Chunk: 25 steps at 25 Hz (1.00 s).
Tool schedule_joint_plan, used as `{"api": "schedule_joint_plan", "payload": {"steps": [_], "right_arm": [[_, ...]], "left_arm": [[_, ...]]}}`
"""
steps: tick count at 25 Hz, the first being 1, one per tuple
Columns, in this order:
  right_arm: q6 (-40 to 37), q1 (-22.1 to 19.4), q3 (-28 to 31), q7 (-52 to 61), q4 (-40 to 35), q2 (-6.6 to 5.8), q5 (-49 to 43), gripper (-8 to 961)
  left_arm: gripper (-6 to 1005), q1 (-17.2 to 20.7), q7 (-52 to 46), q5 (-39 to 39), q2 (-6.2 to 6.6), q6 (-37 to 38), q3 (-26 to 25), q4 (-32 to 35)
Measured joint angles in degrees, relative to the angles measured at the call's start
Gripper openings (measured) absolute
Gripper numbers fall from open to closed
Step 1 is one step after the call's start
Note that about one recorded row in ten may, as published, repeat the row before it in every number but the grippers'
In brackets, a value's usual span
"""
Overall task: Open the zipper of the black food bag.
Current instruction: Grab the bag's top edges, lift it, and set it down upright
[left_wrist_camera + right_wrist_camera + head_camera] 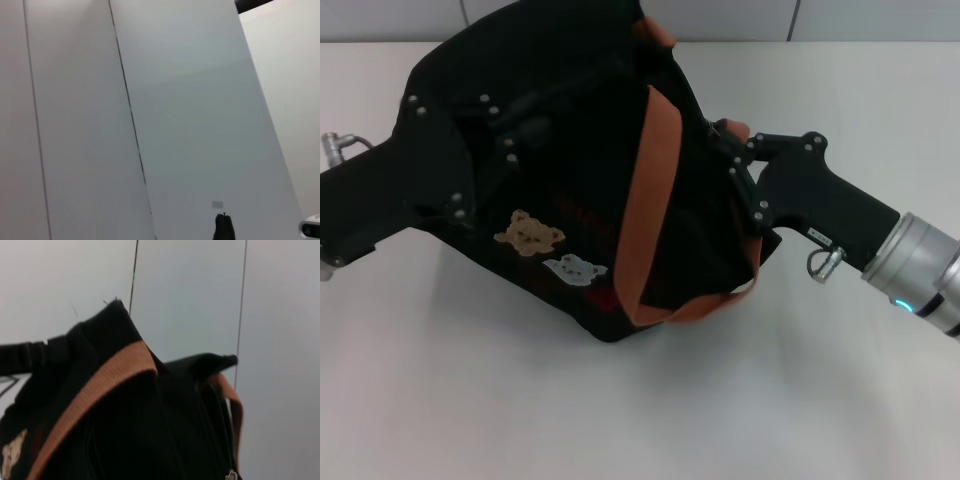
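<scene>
The black food bag point(570, 180) lies tilted on the white table point(470, 400), its bear patch point(528, 232) and cat patch point(575, 268) facing me. An orange-brown strap point(650, 200) runs over its front. My left gripper point(515, 130) presses into the bag's left side, dark against the fabric. My right gripper point(730, 150) is at the bag's right top edge. The right wrist view shows the bag point(130, 430) close up, with the zipper's silver pull tab point(231, 475) at the frame's lower edge. The zip line itself is hard to pick out.
Grey wall panels point(720, 18) stand behind the table's far edge. The left wrist view shows these panels point(190, 125), a small black shape point(224, 229) low down and a white-and-black device in the lower right corner.
</scene>
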Motion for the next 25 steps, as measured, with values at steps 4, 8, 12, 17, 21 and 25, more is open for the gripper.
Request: {"api": "schedule_joint_plan", "payload": {"steps": [4, 8, 12, 17, 21, 25], "right_arm": [[0.7, -1.0, 1.0, -0.1, -0.1, -0.01, 0.0, 0], [1.3, -1.9, 2.5, -0.1, -0.5, -0.11, 0.2, 1], [2.0, -2.3, 3.7, 0.0, -0.6, -0.19, 0.2, 0], [1.9, -2.3, 4.1, 0.0, -0.5, -0.21, 0.2, 0], [1.7, -1.9, 4.2, 0.0, -0.3, -0.18, 0.2, 0], [1.6, -1.5, 4.2, 0.0, 0.0, -0.07, 0.1, 0]], "left_arm": [[27, 0.9, 0.0, -0.2, 0.07, 0.0, -1.3, 0.0], [26, 1.8, 0.2, -0.4, 0.21, 0.2, -2.3, 0.0], [25, 2.6, 0.8, -0.4, 0.3, 0.1, -2.6, -0.1], [19, 3.2, 1.3, -0.4, 0.3, -0.2, -2.9, -0.1], [-1, 3.2, 1.2, -0.7, 0.24, 0.0, -3.2, -0.1], [38, 2.9, -1.8, -2.1, 0.04, 0.4, -3.4, 0.6]]}}
